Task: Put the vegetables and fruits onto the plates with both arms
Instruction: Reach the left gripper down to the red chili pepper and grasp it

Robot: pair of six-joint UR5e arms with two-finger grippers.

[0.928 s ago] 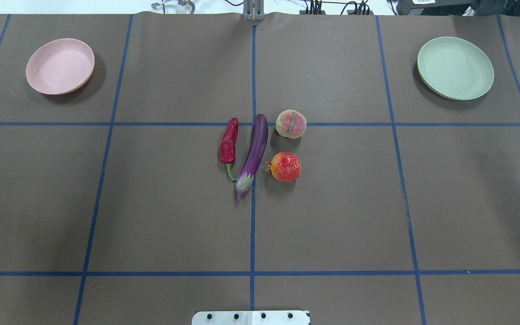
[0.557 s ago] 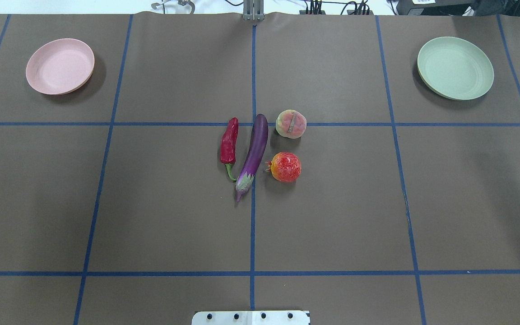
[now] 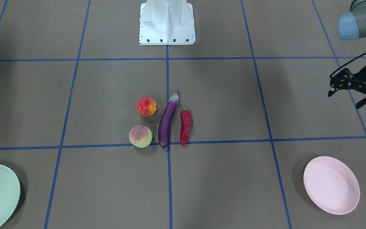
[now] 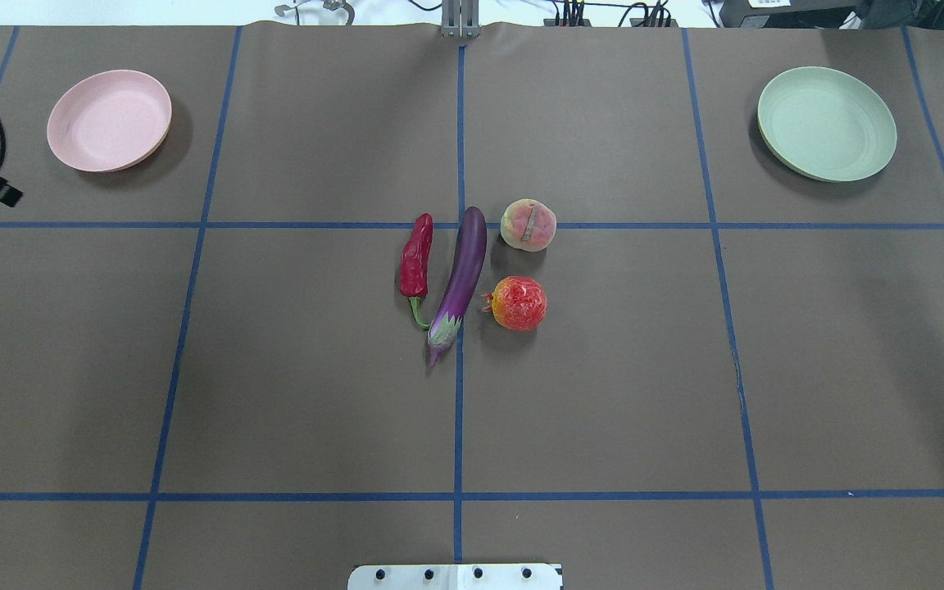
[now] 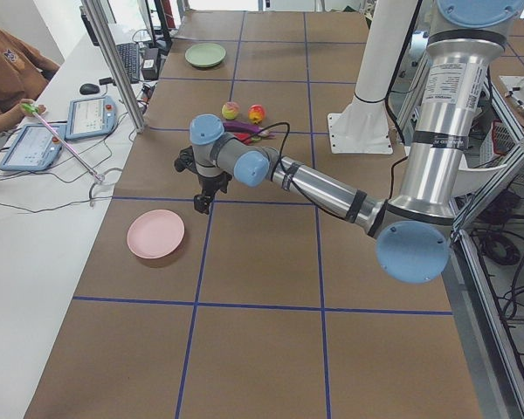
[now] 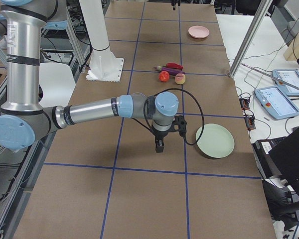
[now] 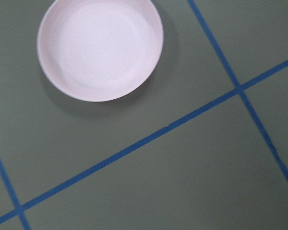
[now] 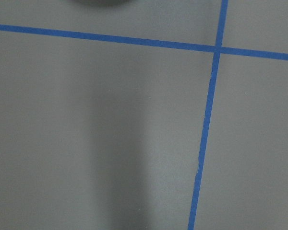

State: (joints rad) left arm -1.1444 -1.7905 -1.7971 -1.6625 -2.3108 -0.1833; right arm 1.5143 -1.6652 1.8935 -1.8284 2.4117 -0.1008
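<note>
at the middle of the brown table point(image 4: 275, 369) the four pieces of produce lie close together. the purple eggplant point(image 4: 464, 274) lies slanted along the centre blue tape line point(image 4: 458, 426), with its cap end toward the robot. the red chili pepper point(image 4: 416, 260) lies just beside it on the robot's left. the peach point(image 4: 528, 224) and the red-orange fruit point(image 4: 519, 303) sit on its right. the peach is the farther of the two, resting on the cross line; the red-orange fruit is nearer the robot, its small crown pointing at the eggplant.

the pink plate point(image 4: 109, 120) sits toward the far left corner and the mint green plate point(image 4: 827, 123) toward the far right, each well apart from the produce.

the left gripper point(image 3: 343, 99) hangs above the table near the pink plate, on the robot's side of it, with its fingers spread apart. its wrist camera looks down on that plate.

the right gripper point(image 6: 159, 144) points down over the table near the mint green plate. its fingers are spread apart.
</note>
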